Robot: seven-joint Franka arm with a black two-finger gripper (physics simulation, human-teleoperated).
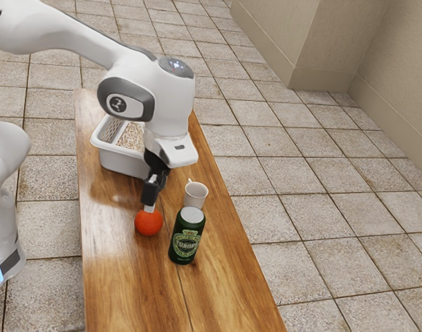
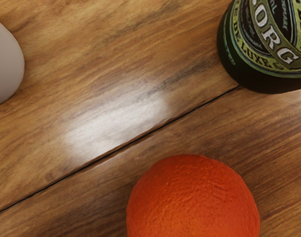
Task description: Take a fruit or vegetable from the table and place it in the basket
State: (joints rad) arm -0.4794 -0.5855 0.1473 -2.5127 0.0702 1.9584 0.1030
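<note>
In the exterior view my gripper points down at the top of an orange fruit on the wooden table; its hold on the fruit cannot be made out. The orange looms large at the wrist view's lower edge, its dimpled skin showing. A white basket with a speckled-looking inside stands behind the hand, near the table's far end, partly hidden by the arm.
A green beer can stands upright close to the orange, toward the exterior view's right. Beyond the can is a pale cup. The can and a pale rounded object also appear in the wrist view.
</note>
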